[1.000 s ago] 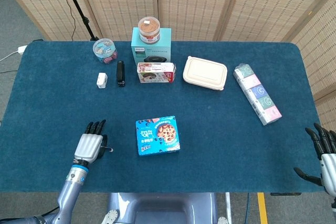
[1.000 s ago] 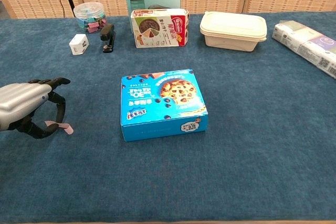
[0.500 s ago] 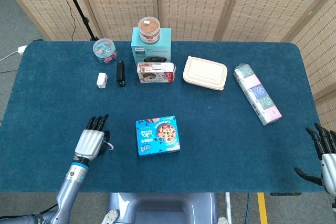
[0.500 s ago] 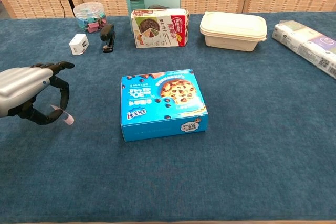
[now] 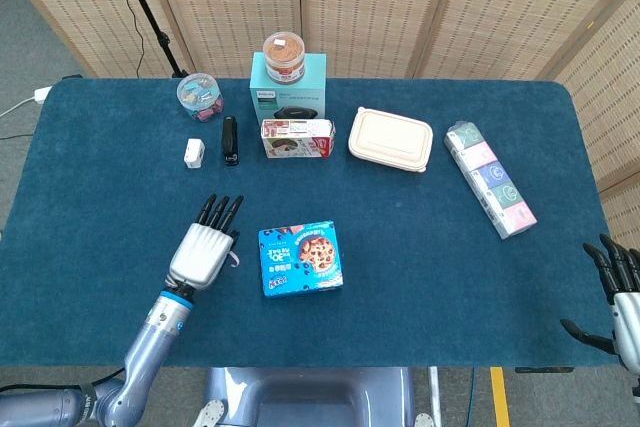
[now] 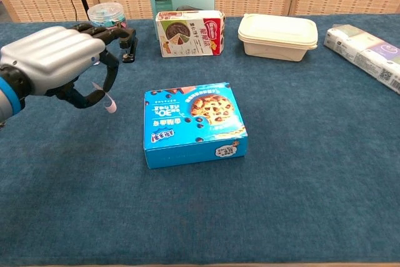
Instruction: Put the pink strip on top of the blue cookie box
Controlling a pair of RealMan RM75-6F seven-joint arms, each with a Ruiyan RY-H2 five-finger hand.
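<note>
The blue cookie box [image 6: 194, 123] lies flat mid-table [image 5: 420, 277], its top bare. Just left of it the left hand [image 6: 59, 60] hangs above the cloth, knuckles up, pinching the pink strip [image 6: 106, 99] between thumb and a finger; the strip dangles beside the box. The right hand [image 5: 620, 292] waits at the table's right edge, fingers spread, holding nothing. Behind stand a cake carton [image 6: 190, 32], a lidded cream container [image 6: 277, 35] and a jar of clips [image 5: 200, 95].

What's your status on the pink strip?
Left robot hand pinching pink strip, lifted beside blue cookie box. Right robot hand open, idle at table edge. Box top unobstructed.
</note>
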